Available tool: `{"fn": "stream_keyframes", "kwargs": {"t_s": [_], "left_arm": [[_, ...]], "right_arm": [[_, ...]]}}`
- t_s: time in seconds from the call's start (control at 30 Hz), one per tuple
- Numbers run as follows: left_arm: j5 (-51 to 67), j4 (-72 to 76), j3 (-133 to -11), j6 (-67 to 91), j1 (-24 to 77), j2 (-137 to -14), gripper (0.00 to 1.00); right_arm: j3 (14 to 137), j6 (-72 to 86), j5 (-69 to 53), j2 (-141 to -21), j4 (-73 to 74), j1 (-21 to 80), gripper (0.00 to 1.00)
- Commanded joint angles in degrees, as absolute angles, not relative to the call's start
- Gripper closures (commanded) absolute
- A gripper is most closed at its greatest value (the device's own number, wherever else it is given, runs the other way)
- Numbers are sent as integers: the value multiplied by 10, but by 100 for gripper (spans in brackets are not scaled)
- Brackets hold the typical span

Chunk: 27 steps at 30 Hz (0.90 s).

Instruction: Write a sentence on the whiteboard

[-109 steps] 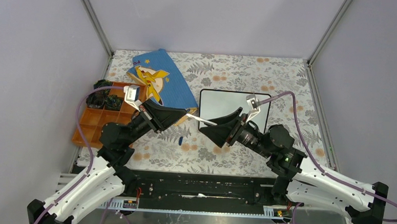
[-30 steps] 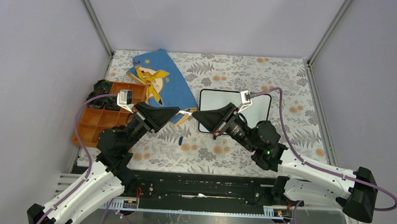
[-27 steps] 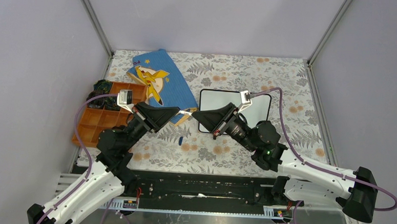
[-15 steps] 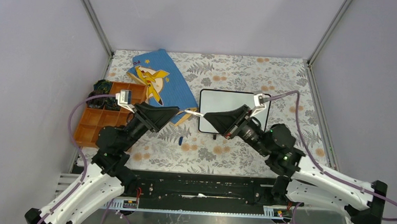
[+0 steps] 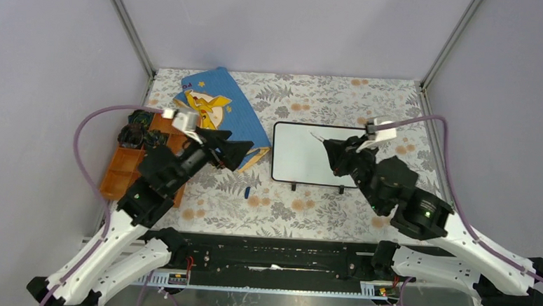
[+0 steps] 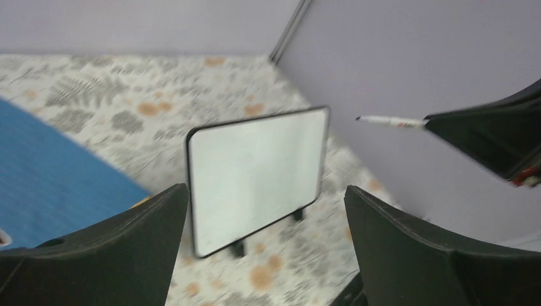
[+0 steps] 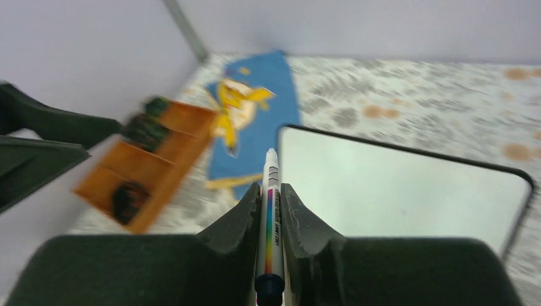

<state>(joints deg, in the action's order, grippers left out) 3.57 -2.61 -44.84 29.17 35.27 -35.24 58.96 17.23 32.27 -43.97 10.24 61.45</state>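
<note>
The whiteboard (image 5: 298, 160) stands on its black feet at mid-table, and its face is blank white with no sentence showing. My right gripper (image 5: 330, 149) hovers over the board's right part, shut on a white marker (image 7: 270, 191) with a rainbow stripe. The marker tip points out past the fingertips toward the board (image 7: 395, 191). My left gripper (image 5: 239, 151) is left of the board, over the blue cloth's edge, open and holding nothing. In the left wrist view the board (image 6: 255, 169) shows between my wide-apart fingers (image 6: 159, 217), with the marker (image 6: 390, 120) at upper right.
A blue printed cloth (image 5: 222, 108) lies at the back left. An orange compartment tray (image 5: 124, 166) with dark items sits at the left edge. A small blue piece (image 5: 248, 192) lies on the floral cloth in front of the blue cloth. Grey walls close in both sides.
My left gripper has opened, let go of the marker and drawn back to the left. My right gripper has carried the marker rightward and farther back over the whiteboard.
</note>
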Motion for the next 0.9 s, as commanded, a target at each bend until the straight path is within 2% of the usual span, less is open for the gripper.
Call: {"fn": "stream_keyframes", "kwargs": {"t_s": [0.0,0.23,0.43,0.63,0.87], "left_arm": [[41,-67,-452,167,355,-408,1],[140,11,-402,162,354,-497,1],[154,112,-380,193,341,-558,1],[279,199,-397,270,246,-645,1],[358,313,-399,347,217,-725,2]], "right_arm": [[581,106,448,-477,171,628,100],[514,70,521,-474,125,668,100],[426,76,477,-420,43,668,100],[412,111,439,-438,46,667,100],[360,131,394,-431,-58,667,100]]}}
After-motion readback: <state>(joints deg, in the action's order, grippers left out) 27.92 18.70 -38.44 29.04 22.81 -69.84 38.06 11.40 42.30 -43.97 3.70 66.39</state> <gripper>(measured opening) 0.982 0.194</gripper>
